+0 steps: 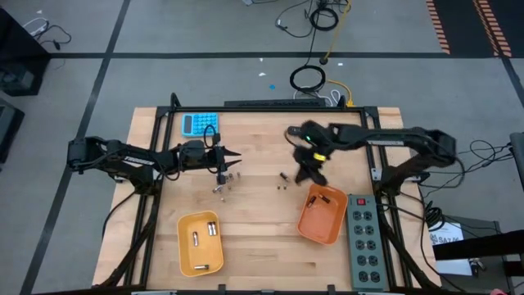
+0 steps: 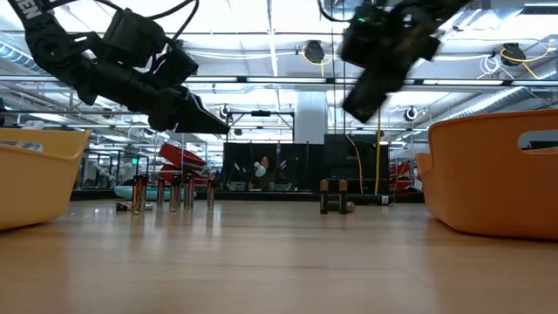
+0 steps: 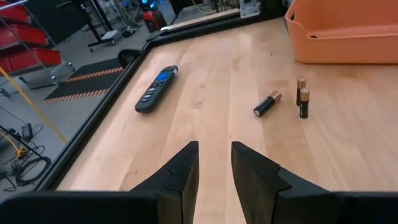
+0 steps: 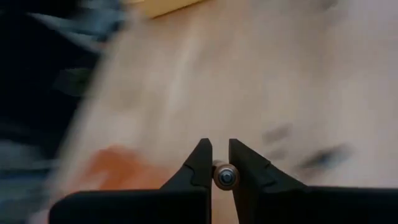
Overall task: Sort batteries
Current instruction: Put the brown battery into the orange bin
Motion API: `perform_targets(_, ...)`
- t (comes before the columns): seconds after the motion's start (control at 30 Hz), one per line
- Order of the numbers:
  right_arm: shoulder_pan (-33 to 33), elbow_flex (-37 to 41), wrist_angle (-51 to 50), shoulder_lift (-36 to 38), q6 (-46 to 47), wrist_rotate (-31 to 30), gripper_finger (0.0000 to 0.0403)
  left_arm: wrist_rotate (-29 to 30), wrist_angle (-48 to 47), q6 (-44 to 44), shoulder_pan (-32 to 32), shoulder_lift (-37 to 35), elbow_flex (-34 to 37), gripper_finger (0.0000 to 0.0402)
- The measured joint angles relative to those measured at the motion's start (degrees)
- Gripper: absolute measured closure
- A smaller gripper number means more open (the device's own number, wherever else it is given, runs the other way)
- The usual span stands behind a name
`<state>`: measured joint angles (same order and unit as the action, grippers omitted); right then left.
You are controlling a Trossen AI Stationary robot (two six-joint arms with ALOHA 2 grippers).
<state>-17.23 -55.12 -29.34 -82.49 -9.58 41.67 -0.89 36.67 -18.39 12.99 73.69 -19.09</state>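
We found the right gripper pinching a battery between its fingertips, a fact only the right wrist view gave us: we looked at the cell end-on, a round metallic face with a darker centre. In the high view that gripper hung just at twelve o'clock of the orange tray, which held two batteries near its upper rim.

The left gripper held nothing, its fingers a narrow gap apart. Its wrist view showed us the dark cells with copper-coloured ends: one lying flat, two upright beside it. It also showed a black remote with a blue end near the table edge.

From above, the left gripper sat at twelve o'clock of a cluster of silvery batteries; the low view showed them standing upright. The yellow tray held four more. A blue calculator lay at the table's far edge.
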Motion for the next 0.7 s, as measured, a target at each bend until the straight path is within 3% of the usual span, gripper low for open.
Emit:
perform_targets(0.07, 1.04, 5.25, 1.43, 3.27, 4.99, 3.83, 0.0387, 0.0, 0.02, 0.0, 0.02, 0.0, 0.0, 0.0297)
perform_targets(0.2, 5.1, 14.24, 5.25, 6.59, 14.24, 3.46, 0.0387, 0.0, 0.1, 0.08, 0.02, 0.0, 0.0, 0.0297)
perform_targets(0.4, 11.65, 16.76, 4.52, 7.19, 23.04, -9.63, 0.0385, 1.14, 0.67, 1.54, 0.01, 0.0, 0.0, 0.0297)
perform_targets(0.57, 14.06, 16.71, 4.24, 7.51, 27.07, -15.0, 0.0306, 5.54, 0.08, 4.76, 0.01, 0.0, -0.49, 0.0297)
perform_targets(0.7, 15.76, 16.71, 1.99, 8.88, 26.49, -19.61, 0.0252, 4.82, -3.42, 6.11, 0.02, -0.02, -2.43, 0.0297)
